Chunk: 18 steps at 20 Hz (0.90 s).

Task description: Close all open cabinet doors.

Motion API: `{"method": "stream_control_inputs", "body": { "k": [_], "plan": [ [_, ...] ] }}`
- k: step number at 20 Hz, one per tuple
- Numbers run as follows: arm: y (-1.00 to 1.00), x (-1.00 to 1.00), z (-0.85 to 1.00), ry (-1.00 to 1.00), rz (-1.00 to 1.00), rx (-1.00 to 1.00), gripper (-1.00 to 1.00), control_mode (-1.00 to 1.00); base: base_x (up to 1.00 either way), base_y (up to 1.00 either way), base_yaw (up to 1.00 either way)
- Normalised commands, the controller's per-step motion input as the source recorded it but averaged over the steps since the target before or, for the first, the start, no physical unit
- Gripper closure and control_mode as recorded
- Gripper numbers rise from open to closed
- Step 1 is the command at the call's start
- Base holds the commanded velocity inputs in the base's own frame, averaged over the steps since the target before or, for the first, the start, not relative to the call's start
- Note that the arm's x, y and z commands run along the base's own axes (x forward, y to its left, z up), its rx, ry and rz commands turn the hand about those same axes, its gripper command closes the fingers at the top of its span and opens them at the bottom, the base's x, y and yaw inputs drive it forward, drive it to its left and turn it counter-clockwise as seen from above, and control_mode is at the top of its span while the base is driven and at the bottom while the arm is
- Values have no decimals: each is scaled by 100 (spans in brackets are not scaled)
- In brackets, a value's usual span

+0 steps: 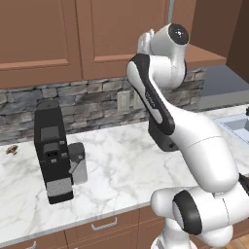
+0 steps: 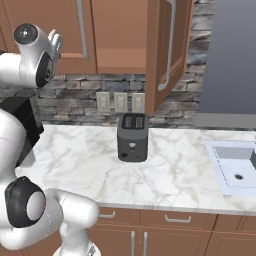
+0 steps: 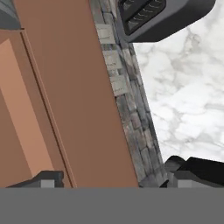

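In the right base view, one cabinet door [image 2: 167, 50] stands ajar at one o'clock above the toaster [image 2: 133, 136] on the bench [image 2: 180, 170], while the hand [image 3: 116, 179] hangs spread, pinching nothing.

Both base views overlook the marble counter [image 1: 126, 160]; hand view hugs the cabinet door [image 3: 78, 96]
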Motion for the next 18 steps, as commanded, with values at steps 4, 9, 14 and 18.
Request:
{"method": "stream_control_inputs", "body": {
  "k": [4, 9, 14, 18],
  "plan": [
    [-1, 56, -24, 0, 14, 1, -100, -100, 0, 0, 0],
    [0, 44, -16, 0, 6, 0, -100, -100, 0, 0, 0],
    [5, -23, -23, -3, 5, -1, -100, -100, 0, 0, 0],
    [-3, -57, -4, -14, 0, 0, -100, -100, 0, 0, 0]
  ]
}}
